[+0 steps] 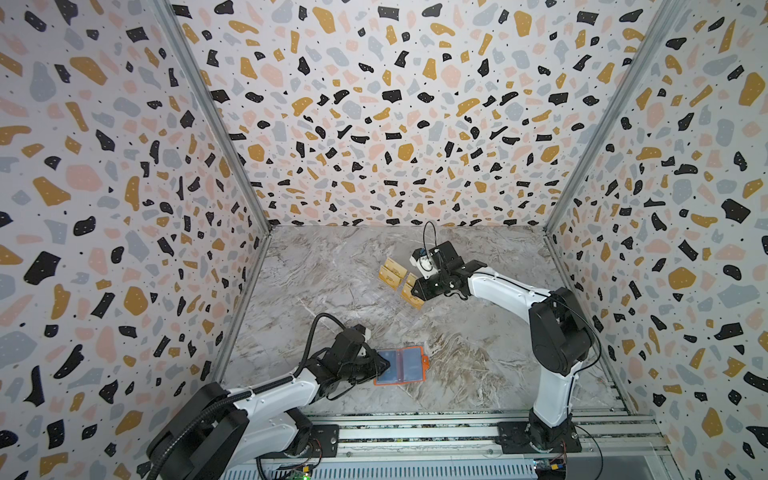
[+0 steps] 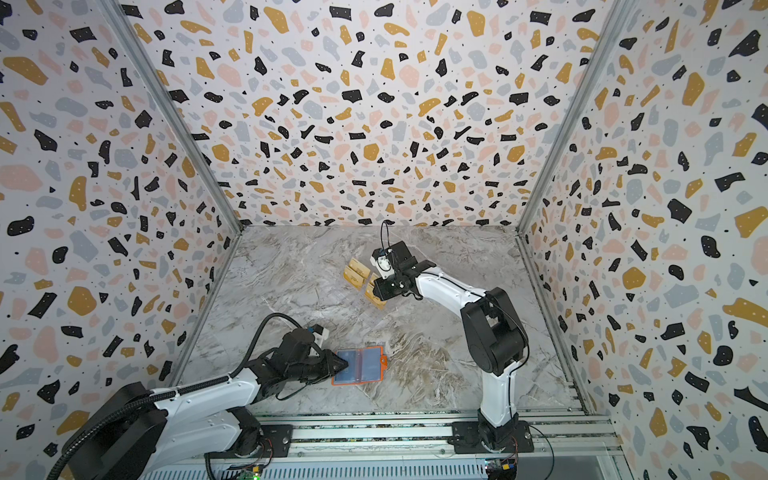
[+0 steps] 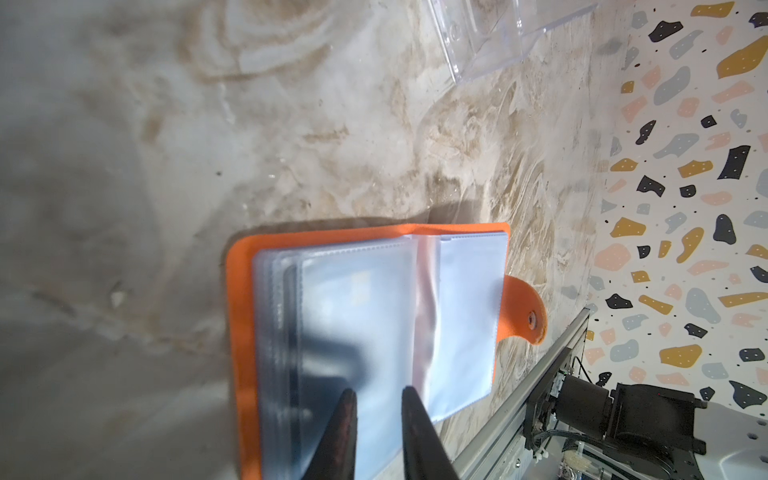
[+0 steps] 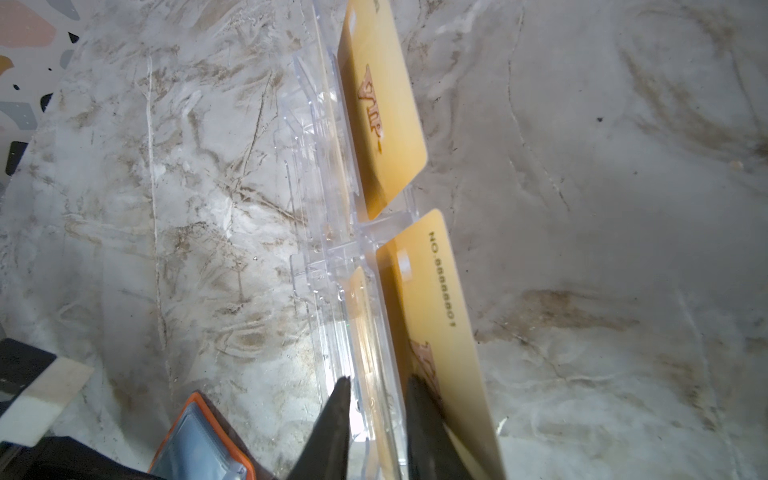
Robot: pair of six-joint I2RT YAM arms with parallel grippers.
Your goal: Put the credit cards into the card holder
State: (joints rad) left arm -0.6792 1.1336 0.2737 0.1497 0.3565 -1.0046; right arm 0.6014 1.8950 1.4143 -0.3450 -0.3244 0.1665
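The card holder [image 1: 400, 365] lies open on the desk [image 1: 332, 282], low in the middle of both top views. The left pincer [image 3: 376, 399] hovers over its clear sleeves [image 3: 469, 316], jaws narrowly apart. The right pincer [image 4: 378, 386] — jaws slightly apart, gripping nothing yet — straddles a gold credit card [image 4: 360, 324] in the clear rack [image 4: 320, 232]. The thin edge could slip out of a closing grip, or the rack could tip — the neighbouring card [image 4: 432, 316] leans close.
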